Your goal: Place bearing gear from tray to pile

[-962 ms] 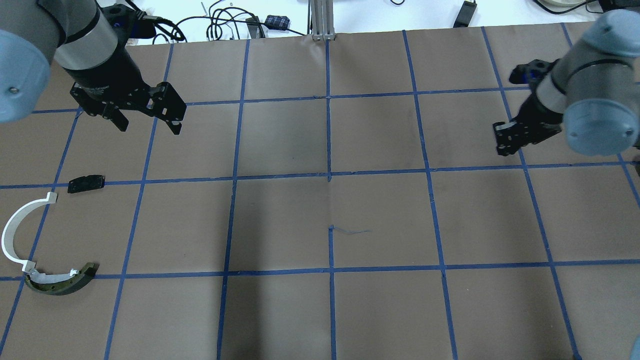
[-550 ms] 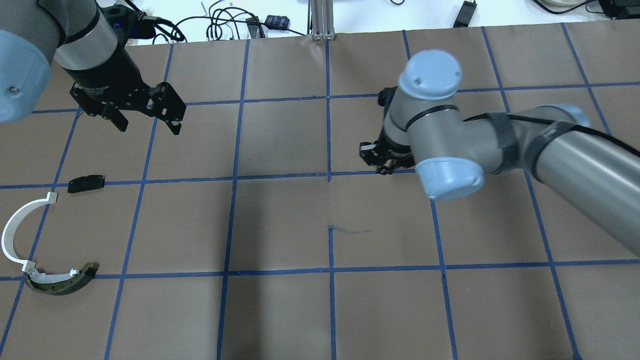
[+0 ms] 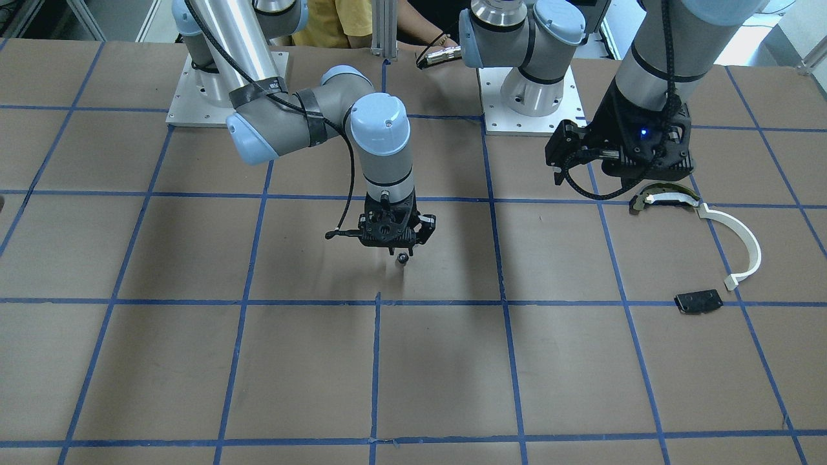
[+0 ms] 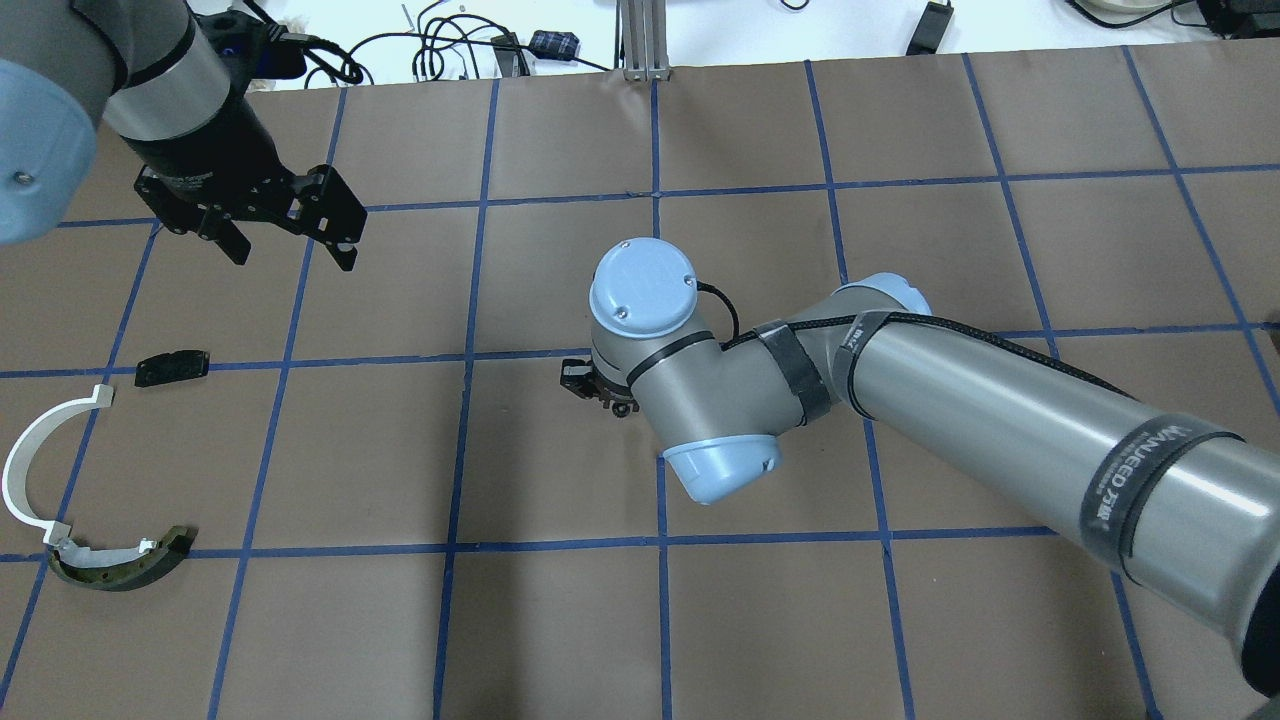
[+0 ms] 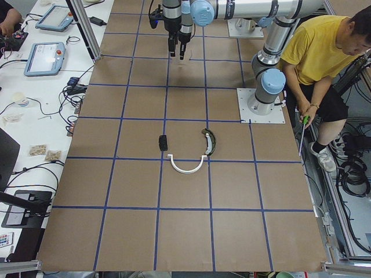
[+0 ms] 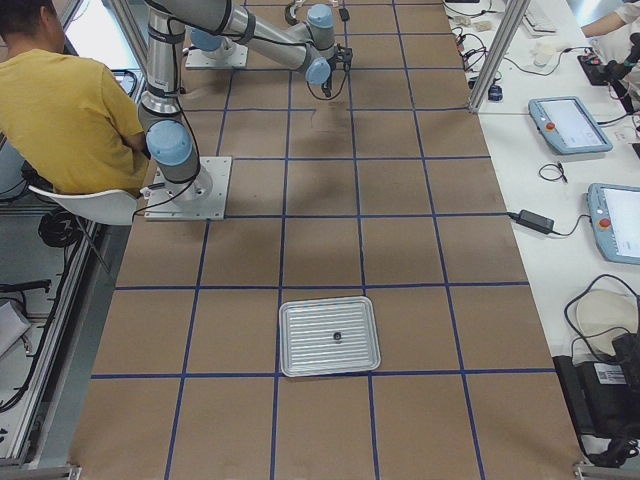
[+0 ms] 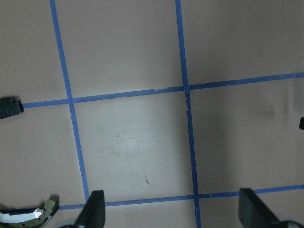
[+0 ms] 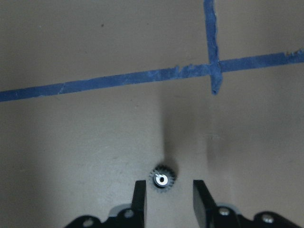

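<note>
A small black bearing gear (image 8: pixel 161 179) lies between the fingertips of my right gripper (image 8: pixel 167 195), touching neither finger; the gripper is open, low over the table's middle. The gear also shows in the front view (image 3: pixel 402 258) just under the right gripper (image 3: pixel 395 245). In the overhead view the wrist hides most of the right gripper (image 4: pixel 600 392). The pile lies at the left: a white arc (image 4: pixel 25 460), a dark curved piece with cream strip (image 4: pixel 120 570) and a black plate (image 4: pixel 172 366). My left gripper (image 4: pixel 290 250) hangs open and empty beyond the pile. The silver tray (image 6: pixel 300 365) holds one small dark part (image 6: pixel 337 335).
The table is brown paper with a blue tape grid. A person in a yellow shirt (image 5: pixel 316 52) sits by the robot bases. Tablets (image 6: pixel 570 125) and cables lie on the side bench. An aluminium post (image 4: pixel 640 40) stands at the far edge.
My right arm has swept from the table's right side to its middle and lowered there. My left gripper has shifted only slightly. The pile parts have not moved.
</note>
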`<move>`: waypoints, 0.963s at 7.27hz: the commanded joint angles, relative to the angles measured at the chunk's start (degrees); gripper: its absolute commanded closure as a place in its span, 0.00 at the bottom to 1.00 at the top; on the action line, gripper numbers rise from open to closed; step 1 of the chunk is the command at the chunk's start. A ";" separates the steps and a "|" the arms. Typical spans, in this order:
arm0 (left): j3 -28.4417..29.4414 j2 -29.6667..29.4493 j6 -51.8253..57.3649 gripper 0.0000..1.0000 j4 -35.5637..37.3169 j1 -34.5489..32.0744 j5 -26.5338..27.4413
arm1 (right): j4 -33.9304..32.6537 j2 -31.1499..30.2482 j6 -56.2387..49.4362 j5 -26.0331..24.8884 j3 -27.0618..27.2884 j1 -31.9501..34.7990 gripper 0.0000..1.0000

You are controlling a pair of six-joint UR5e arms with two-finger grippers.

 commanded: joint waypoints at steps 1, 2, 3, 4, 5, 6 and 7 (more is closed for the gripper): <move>0.09 -0.42 -0.01 0.00 -0.05 0.02 -0.02 | 0.21 -0.29 -8.68 -0.75 -0.81 -2.03 0.00; 0.00 -0.95 -0.10 0.00 -0.05 0.02 -0.10 | 5.09 -3.51 -14.33 -0.67 -2.39 -7.89 0.00; -0.17 -1.39 -1.06 0.00 0.21 -0.06 -0.01 | 15.06 -7.64 -25.70 -0.23 -4.06 -16.73 0.00; -0.43 -2.70 -1.16 0.00 2.65 -0.33 -0.88 | 22.90 -12.81 -33.82 -0.84 -4.07 -25.09 0.00; -1.92 -3.93 -2.03 0.00 3.37 -3.29 -1.85 | 27.68 -15.99 -44.51 -1.62 -3.99 -34.57 0.00; -3.67 -5.25 -2.21 0.00 6.42 -8.97 -1.42 | 27.99 -16.55 -54.19 -5.81 -3.99 -44.84 0.00; -5.86 -7.69 -2.65 0.01 11.32 -11.81 -1.94 | 27.30 -16.03 -64.64 -5.59 -3.90 -53.91 0.00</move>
